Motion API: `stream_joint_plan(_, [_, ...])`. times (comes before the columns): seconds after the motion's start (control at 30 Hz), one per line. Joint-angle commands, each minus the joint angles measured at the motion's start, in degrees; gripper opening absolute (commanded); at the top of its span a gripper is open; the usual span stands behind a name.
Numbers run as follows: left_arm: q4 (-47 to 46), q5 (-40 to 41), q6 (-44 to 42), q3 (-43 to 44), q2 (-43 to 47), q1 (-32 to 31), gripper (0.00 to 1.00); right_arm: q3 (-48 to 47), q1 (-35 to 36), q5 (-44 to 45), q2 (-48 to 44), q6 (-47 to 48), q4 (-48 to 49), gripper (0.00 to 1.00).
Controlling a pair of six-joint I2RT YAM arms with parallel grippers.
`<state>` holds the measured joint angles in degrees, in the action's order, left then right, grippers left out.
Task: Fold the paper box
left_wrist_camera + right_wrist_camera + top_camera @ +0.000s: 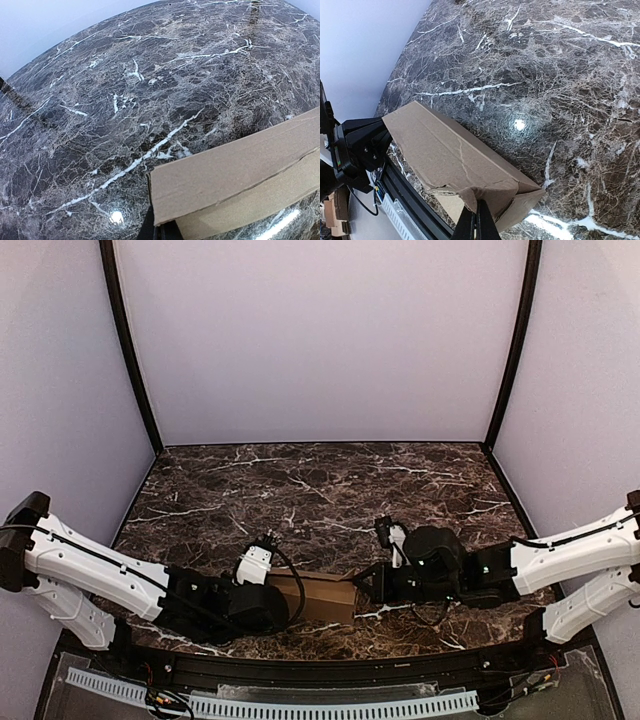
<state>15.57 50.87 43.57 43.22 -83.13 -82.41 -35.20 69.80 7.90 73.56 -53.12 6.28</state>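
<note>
The paper box (322,598) is a slim brown carton lying lengthwise near the table's front edge, between my two grippers. My left gripper (283,606) is shut at its left end. In the left wrist view the dark fingertips (150,231) sit just under the box's (235,175) near corner, partly hidden by it. My right gripper (366,589) is shut at the right end. In the right wrist view its closed tips (477,201) touch a crumpled end flap (490,192) of the box (445,150), which stands bent and only partly tucked.
The dark marble table (320,500) stretches behind the box. A black rail (320,670) and a perforated white strip (300,706) run along the near edge. Pale walls close in the back and both sides. The left arm's black wrist (360,145) shows beyond the box.
</note>
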Motion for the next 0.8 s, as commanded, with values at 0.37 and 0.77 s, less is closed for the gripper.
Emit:
stream_joint_plan(0.37, [-0.08, -7.44, 4.44, 2.48, -2.18, -0.91, 0.0, 1.64, 8.64, 8.76, 3.33, -3.02, -3.17, 0.0])
stream_joint_plan(0.77, [0.7, -6.64, 6.78, 2.36, -3.21, -0.84, 0.0, 0.67, 13.32, 13.99, 3.75, -6.96, -12.68, 0.0])
